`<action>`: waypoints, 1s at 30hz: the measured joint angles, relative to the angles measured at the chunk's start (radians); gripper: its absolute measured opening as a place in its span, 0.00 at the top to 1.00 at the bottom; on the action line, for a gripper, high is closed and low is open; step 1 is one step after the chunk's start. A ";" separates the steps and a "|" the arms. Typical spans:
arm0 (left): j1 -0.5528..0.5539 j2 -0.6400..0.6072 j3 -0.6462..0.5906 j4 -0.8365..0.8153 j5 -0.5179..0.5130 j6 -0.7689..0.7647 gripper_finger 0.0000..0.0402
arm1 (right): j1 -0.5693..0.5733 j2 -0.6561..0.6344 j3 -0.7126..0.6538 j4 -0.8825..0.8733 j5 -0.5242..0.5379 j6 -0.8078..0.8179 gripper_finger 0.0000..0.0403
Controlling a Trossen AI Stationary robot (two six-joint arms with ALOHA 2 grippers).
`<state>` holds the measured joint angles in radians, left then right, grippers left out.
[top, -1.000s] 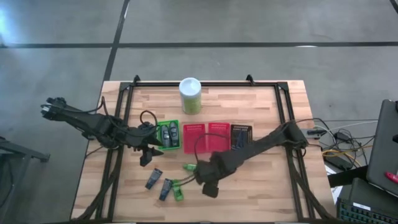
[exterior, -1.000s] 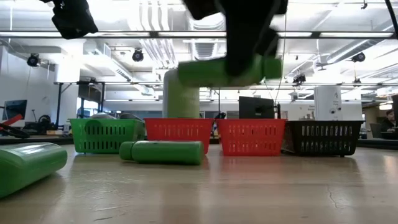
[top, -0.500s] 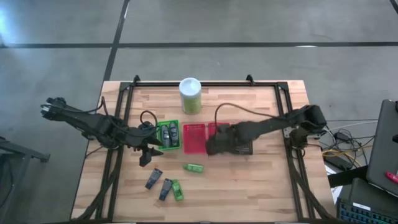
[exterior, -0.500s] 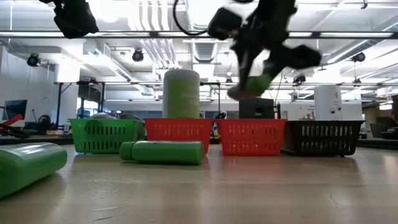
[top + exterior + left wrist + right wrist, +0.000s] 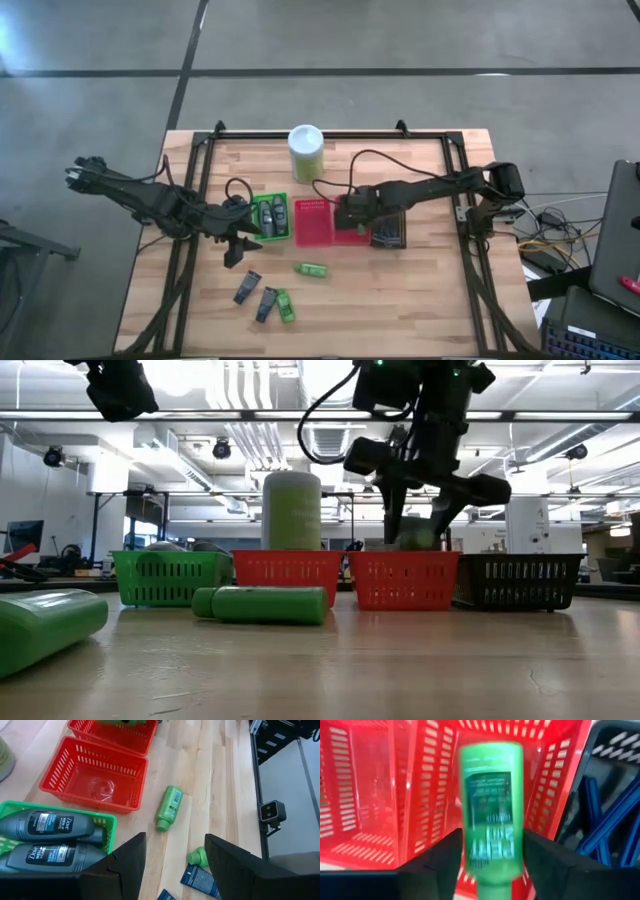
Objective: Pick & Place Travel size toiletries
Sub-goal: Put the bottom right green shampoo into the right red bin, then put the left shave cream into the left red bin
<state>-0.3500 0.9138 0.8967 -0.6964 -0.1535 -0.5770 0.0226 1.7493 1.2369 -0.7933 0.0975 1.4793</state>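
Note:
My right gripper [image 5: 347, 212] hangs pointing down over the second red basket [image 5: 403, 580], open. A bright green mini bottle [image 5: 491, 795] lies flat and blurred between its fingers, level with the basket's rim [image 5: 415, 540]. My left gripper [image 5: 238, 250] hovers open and empty beside the green basket [image 5: 270, 217], which holds two dark grey tubes [image 5: 45, 825]. Another green bottle [image 5: 313, 270] lies on its side on the table. Two dark tubes [image 5: 247, 288] [image 5: 266, 303] and a green bottle [image 5: 287, 306] lie near the front edge. My right gripper's fingers [image 5: 440, 860] stand on either side of the green bottle's cap half [image 5: 490, 850], coming from above. I cannot tell whether they touch it. The bottle is level, cap end toward the front of the table, inside the red basket's opening.
A tall green white-lidded canister [image 5: 306, 152] stands at the far middle. The first red basket [image 5: 312, 222] holds nothing. The black basket [image 5: 390, 228] holds blue sticks [image 5: 600, 810]. A dark frame runs round the table's edges.
My right gripper has carried the green bottle from the front middle of the table toward the far side, to above the second red basket. It has rolled about its pointing line, turning the bottle from crosswise to front-to-back, sunk a little and opened.

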 joint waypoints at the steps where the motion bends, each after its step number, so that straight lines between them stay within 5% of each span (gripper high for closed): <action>1: 0.000 0.000 0.000 0.000 0.000 0.000 0.49 | 0.000 0.000 0.003 0.000 0.006 -0.011 0.48; 10: -0.002 0.000 -0.001 -0.140 0.065 0.004 0.49 | 0.009 0.002 0.055 -0.025 0.059 -0.072 0.27; 16: -0.056 0.009 -0.014 -0.333 0.067 -0.246 0.49 | 0.032 0.000 0.129 -0.119 0.090 -0.129 0.20; 25: -0.265 0.121 -0.123 -0.243 0.092 -0.714 0.46 | 0.044 -0.002 0.171 -0.142 0.088 -0.255 0.14; 30: -0.300 0.247 -0.134 -0.047 0.092 -0.791 0.34 | 0.050 -0.002 0.201 -0.162 0.087 -0.336 0.11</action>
<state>-0.6502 1.1609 0.7625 -0.7436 -0.0616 -1.3680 0.0723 1.7470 1.4377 -0.9549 0.1849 1.1431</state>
